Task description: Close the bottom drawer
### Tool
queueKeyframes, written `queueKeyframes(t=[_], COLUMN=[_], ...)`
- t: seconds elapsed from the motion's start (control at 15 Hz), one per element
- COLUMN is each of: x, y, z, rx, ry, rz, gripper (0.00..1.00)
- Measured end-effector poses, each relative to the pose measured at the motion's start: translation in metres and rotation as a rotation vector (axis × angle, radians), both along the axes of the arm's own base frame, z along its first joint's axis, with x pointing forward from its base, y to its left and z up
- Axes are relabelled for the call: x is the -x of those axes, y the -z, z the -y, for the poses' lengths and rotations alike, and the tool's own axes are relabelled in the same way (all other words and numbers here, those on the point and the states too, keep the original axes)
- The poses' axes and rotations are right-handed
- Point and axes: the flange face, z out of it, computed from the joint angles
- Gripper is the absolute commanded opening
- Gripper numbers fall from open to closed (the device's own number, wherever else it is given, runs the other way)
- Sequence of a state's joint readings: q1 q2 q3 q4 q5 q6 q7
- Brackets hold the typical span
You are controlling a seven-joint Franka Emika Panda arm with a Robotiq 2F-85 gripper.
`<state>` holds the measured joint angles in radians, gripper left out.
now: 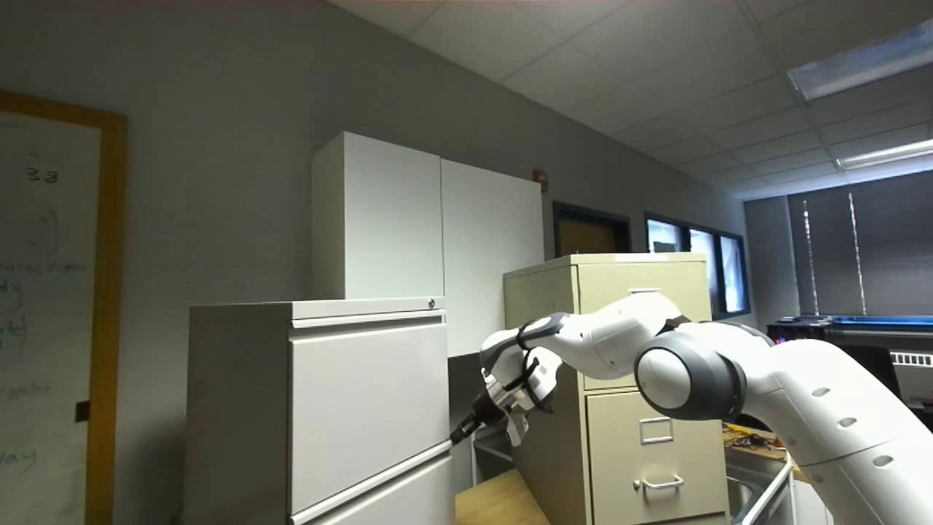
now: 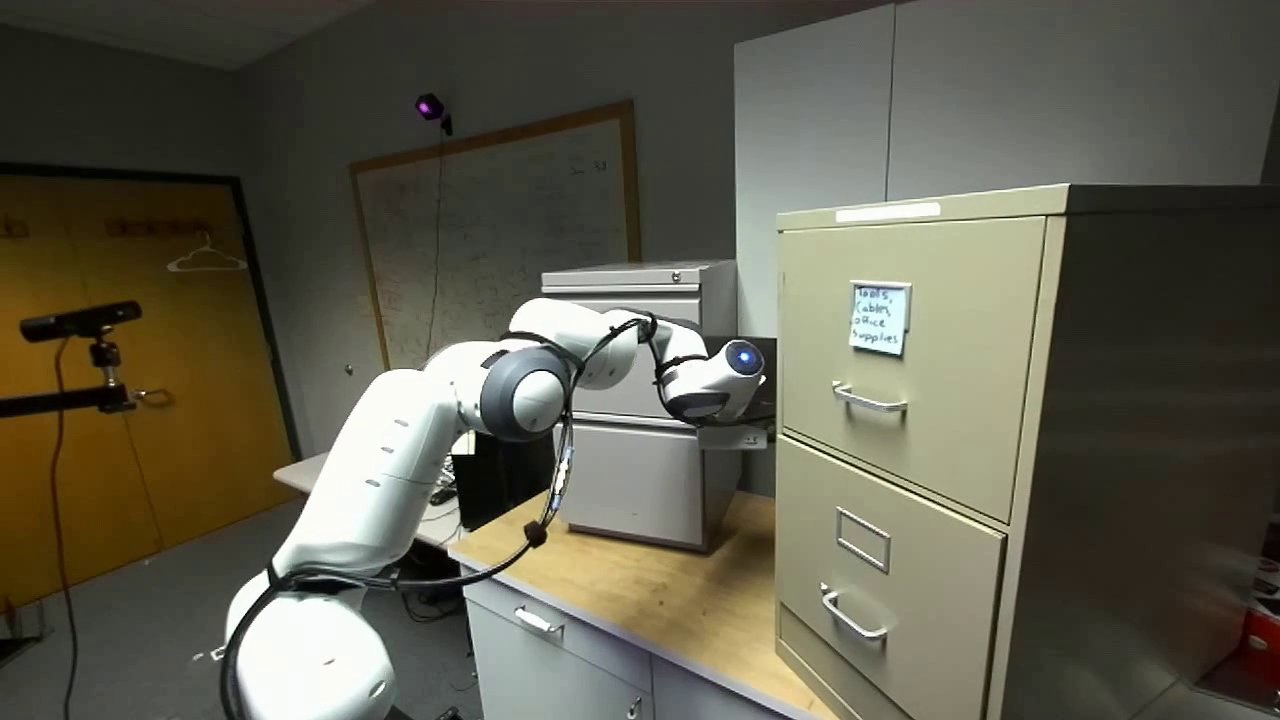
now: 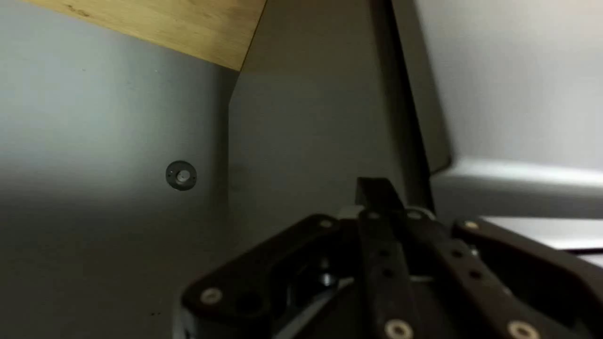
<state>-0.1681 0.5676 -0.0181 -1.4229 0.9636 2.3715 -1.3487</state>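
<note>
The bottom drawer is the lower front of the pale grey-white cabinet; it shows in both exterior views [image 1: 415,490] [image 2: 632,485]. Its dark inside does not show. The wrist view, with the counter at the top, shows the pale front [image 3: 518,94] at right and a narrow dark line between it and the cabinet's side [image 3: 306,117]. The similar drawer front [image 1: 368,408] is above it. My gripper [image 1: 458,436] is at the cabinet's edge, level with the seam between the fronts; I cannot tell whether it touches. Its fingers [image 3: 379,188] look shut with nothing between them.
The beige filing cabinet [image 1: 561,452] [image 2: 960,360] stands close beside the wrist. Both cabinets stand on a wooden counter [image 1: 499,499] [image 2: 640,590]. White wall cupboards [image 1: 492,240] are behind. A grey panel with a round fitting [image 3: 181,175] shows at left in the wrist view.
</note>
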Motion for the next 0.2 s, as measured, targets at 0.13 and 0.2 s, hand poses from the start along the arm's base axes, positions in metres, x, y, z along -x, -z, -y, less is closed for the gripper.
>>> queueKeyframes(t=[0.13,0.2], x=[-0.011,-0.016], y=[-0.001,0.000], z=[0.001,0.002], rx=[0.021,0.033], ry=[-0.005,-0.006], rz=[0.008,0.006], gripper=[0.00,0.00])
